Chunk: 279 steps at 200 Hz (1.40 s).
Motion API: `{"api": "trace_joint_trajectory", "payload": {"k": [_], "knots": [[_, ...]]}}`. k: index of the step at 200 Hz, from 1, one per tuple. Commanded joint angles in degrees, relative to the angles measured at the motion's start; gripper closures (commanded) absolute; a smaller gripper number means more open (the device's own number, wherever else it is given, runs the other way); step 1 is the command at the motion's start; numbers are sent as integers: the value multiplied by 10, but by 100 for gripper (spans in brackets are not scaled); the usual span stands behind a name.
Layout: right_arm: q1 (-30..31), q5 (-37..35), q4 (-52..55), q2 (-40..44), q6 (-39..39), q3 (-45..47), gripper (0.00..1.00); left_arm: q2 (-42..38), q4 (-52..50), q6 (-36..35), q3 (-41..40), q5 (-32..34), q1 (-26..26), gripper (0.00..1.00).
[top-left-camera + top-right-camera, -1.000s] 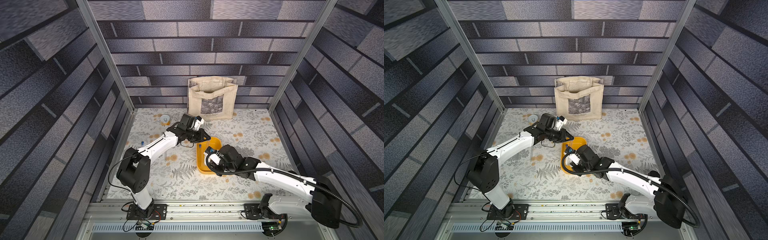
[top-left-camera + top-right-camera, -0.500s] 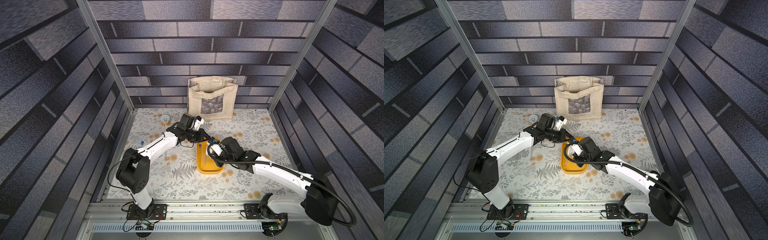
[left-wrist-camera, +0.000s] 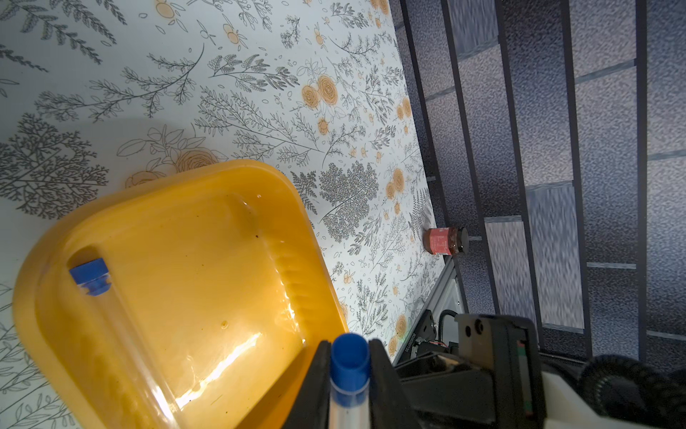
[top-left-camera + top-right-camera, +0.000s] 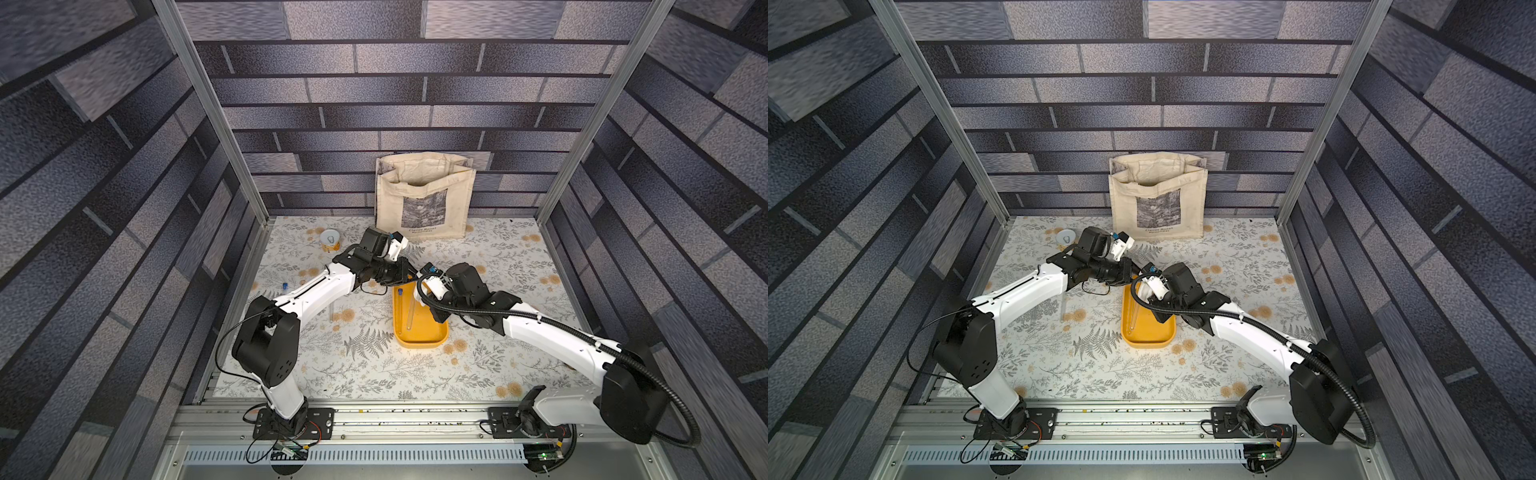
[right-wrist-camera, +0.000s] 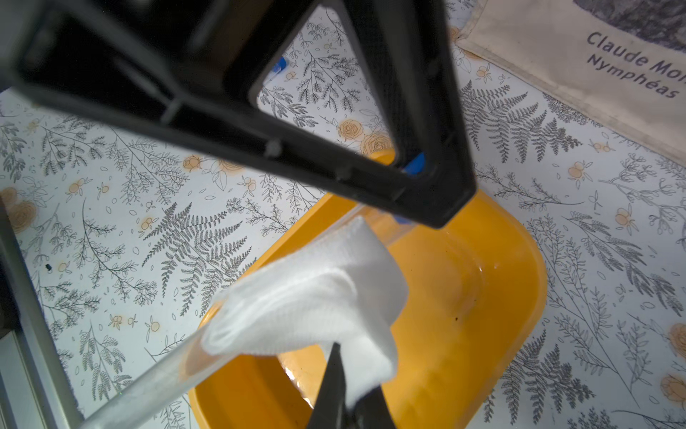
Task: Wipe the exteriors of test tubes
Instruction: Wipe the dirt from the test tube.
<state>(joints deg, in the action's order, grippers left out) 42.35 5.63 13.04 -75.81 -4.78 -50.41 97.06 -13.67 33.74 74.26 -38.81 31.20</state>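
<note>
My left gripper (image 3: 349,347) is shut on a clear test tube (image 3: 349,375) just below its blue cap, above the far end of the yellow tray (image 3: 44,260). In the right wrist view this tube (image 5: 148,386) slants over the tray (image 5: 501,297), and a white cloth (image 5: 308,297) is draped over its middle. My right gripper (image 5: 349,375) is shut on a corner of that cloth. In both top views the two grippers meet over the tray's far end (image 4: 409,272) (image 4: 1144,286). A second capped test tube (image 3: 130,353) (image 4: 409,309) lies inside the tray.
A cream tote bag (image 4: 424,199) stands at the back wall. A small can (image 4: 330,240) sits back left. Another thin tube (image 4: 331,309) lies on the floral table left of the tray, with a small blue cap (image 4: 285,286) nearer the left wall. A red jar (image 3: 445,240) stands by the right wall.
My right gripper has carried the cloth from the tray's near half up toward its far end, along the tube in my left gripper. The left arm has hardly moved.
</note>
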Motion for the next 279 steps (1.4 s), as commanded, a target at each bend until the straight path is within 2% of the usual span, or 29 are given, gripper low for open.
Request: {"api": "trace_joint_trajectory", "payload": {"k": [1, 59, 97, 134, 216, 279], "knots": [[27, -5, 1, 23, -2, 28, 100, -9, 4, 7, 0, -6, 2, 80], [97, -44, -24, 74, 38, 89, 100, -8, 8, 9, -3, -3, 3, 80], [105, -59, -16, 77, 39, 83, 100, -6, 11, 11, -3, -5, 4, 80], [90, -56, -1, 42, 25, 40, 100, -6, 15, 13, -5, -6, 6, 80], [16, -44, 22, -13, -5, -44, 100, -12, 16, 13, -10, -8, 10, 80], [20, -15, 10, 9, -2, -15, 100, -11, 16, 11, -9, -6, 9, 80]]}}
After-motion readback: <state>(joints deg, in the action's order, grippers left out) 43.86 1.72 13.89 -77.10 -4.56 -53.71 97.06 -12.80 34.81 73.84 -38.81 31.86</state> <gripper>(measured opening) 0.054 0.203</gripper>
